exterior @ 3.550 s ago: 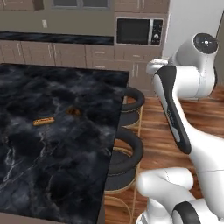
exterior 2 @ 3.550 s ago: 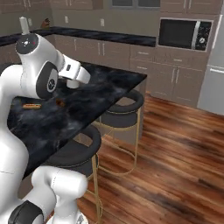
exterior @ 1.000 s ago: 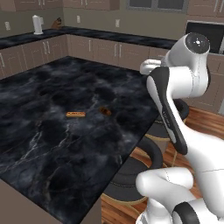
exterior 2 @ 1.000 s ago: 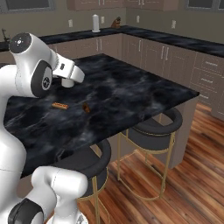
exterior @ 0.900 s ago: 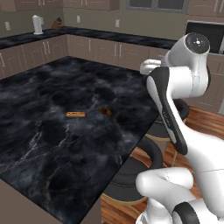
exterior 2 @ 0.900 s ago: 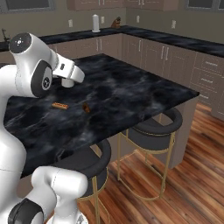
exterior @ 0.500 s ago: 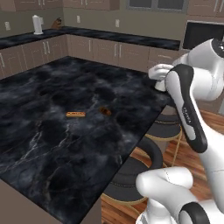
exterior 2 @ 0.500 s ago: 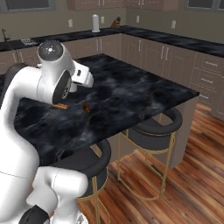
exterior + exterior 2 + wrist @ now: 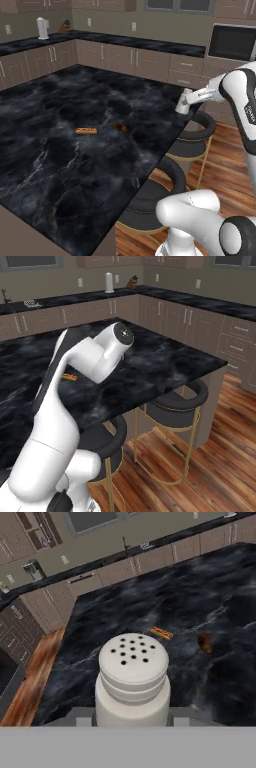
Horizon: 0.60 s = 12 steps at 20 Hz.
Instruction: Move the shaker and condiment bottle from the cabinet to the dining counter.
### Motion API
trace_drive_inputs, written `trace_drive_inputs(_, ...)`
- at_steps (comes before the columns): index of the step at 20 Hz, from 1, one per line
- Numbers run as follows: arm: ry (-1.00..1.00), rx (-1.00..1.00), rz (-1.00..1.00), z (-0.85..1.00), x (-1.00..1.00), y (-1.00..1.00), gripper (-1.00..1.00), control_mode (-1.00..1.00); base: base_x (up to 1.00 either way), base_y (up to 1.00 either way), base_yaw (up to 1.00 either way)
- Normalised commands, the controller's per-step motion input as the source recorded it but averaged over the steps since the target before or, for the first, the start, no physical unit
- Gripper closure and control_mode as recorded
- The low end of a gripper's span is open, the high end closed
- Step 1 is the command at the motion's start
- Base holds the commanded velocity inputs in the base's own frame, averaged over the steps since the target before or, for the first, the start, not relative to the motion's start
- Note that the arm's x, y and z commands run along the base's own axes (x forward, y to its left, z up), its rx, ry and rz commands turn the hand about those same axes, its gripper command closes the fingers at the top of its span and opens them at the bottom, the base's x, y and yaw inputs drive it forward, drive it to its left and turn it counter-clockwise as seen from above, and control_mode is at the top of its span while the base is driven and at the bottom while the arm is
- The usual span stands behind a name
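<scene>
Gripper (image 9: 132, 724): I see it clamped on the shaker (image 9: 132, 679).
Dining counter (image 9: 60, 165): below; small brown items at 1 o'clock.

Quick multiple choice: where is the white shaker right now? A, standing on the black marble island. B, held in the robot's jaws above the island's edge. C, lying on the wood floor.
B: the hand view shows the shaker clamped between the jaws, with the dining counter below it.

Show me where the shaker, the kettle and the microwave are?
shaker (image 9: 132, 664): hand view, on its holed top.
kettle (image 9: 43, 28): left base view, on its body.
microwave (image 9: 234, 42): left base view, on its dark door.
</scene>
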Motion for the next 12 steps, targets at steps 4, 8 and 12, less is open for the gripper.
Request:
trace_drive_inputs(4,-0.06,0.0,0.63,-0.41,0.27,0.09,1.0,-1.0,0.0,0.0,0.0)
trace_drive_inputs(8,-0.06,0.0,0.53,-0.41,0.32,0.18,1.0,-1.0,0.0,0.0,0.0)
trace_drive_inputs(12,-0.12,0.0,0.36,-0.51,0.27,0.27,1.0,-1.0,0.0,0.0,0.0)
